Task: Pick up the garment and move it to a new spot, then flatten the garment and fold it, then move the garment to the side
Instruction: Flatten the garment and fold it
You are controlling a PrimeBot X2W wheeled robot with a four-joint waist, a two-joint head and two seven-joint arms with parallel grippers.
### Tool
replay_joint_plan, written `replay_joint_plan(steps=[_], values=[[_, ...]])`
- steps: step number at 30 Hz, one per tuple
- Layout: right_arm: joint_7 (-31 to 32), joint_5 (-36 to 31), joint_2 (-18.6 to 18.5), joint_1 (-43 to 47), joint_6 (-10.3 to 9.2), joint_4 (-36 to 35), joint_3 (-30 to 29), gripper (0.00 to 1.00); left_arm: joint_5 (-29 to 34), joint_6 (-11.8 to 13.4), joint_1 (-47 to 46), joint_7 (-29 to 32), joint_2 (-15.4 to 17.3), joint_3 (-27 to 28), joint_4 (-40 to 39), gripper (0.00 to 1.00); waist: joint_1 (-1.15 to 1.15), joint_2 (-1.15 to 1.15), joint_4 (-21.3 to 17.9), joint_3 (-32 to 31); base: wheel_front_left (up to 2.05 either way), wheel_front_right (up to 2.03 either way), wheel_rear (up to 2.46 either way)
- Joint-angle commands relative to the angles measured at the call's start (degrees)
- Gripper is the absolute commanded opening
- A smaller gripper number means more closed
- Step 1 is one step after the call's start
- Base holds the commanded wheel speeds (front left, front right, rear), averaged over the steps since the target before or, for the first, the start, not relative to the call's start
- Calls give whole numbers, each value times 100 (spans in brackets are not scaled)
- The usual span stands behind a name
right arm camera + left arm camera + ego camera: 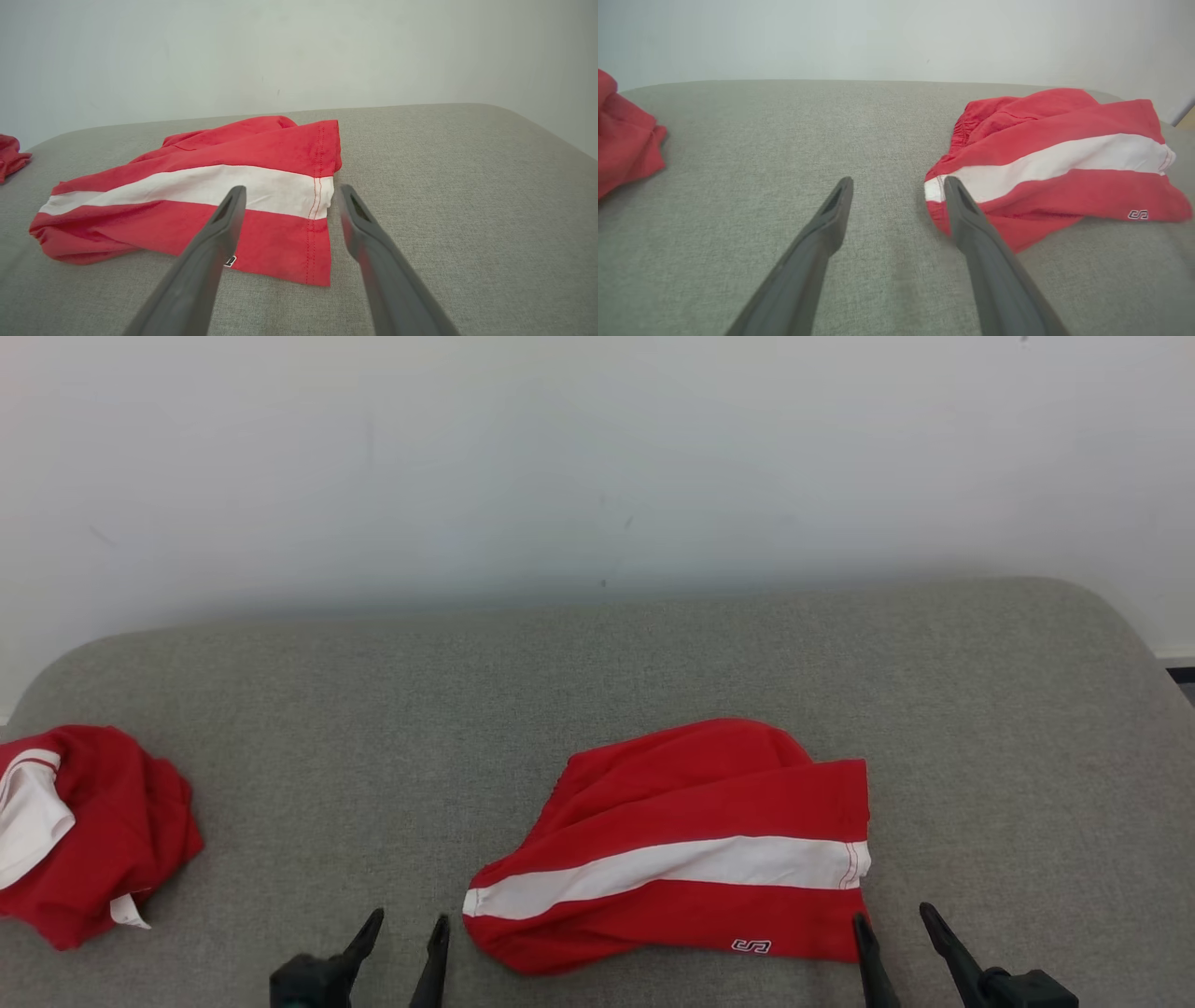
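our left pincer (408, 917) stands apart just beside the garment (686, 845). our right pincer (892, 913), apart too, straddles its right edge.

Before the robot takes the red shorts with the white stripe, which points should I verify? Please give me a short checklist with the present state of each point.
1. Left end effector open and empty: ok.
2. Right end effector open and empty: ok.
3. Striped shorts lie free on the grey cushion, nothing on top: ok.
4. One end effector at each end of the shorts: ok.
5. Shorts flat: not ok, the upper part is bunched.
6. Other red garment well apart, at the far left: ok.
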Motion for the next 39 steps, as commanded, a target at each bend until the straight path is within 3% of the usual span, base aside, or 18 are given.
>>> replay_joint_plan(steps=[1, 10, 16, 23, 25, 26, 28, 34, 39], values=[[-13, -9, 10, -63, 3, -5, 29, 100, -148, 9, -295, 167, 61, -147, 151, 100, -1, -1, -71, 100, 0, 0, 0], [-24, 41, -23, -185, 3, 45, 160, 100, -831, 8, -1215, 1209, 133, -695, 909, 100, -1, -1, -350, 280, 0, 0, 0], [-43, 51, -36, -267, 3, 56, 208, 100, -990, 215, -1524, 1759, 142, -616, 1379, 100, -1, -1, -482, 354, 0, 0, 0], [-78, 40, -14, -277, 3, 76, 222, 100, -1025, 246, -1653, 2197, 107, -708, 1564, 99, -1, -1, -528, 391, 0, 0, 0], [-86, 39, -6, -276, 3, 93, 227, 100, -1021, 286, -1680, 2313, 99, -741, 1567, 69, -1, -1, -533, 392, 0, 0, 0], [-89, 42, -3, -278, 3, 100, 230, 100, -1029, 294, -1684, 2331, 95, -743, 1556, 30, -1, -1, -532, 392, 0, 0, 0], [-93, 50, 5, -291, 3, 119, 238, 100, -1011, 336, -1686, 2358, 110, -755, 1523, 0, -1, -1, -526, 389, 0, 0, 0], [16, 76, -55, -504, 3, 111, 266, 100, -985, 461, -1639, 2260, 74, -768, 1373, 0, -1, -1, -530, 411, 0, 0, 0], [592, 156, -180, -971, 3, 333, 152, 100, -967, 592, -1618, 2124, 57, -764, 1233, 0, -1, -1, -530, 530, 0, 0, 0]])
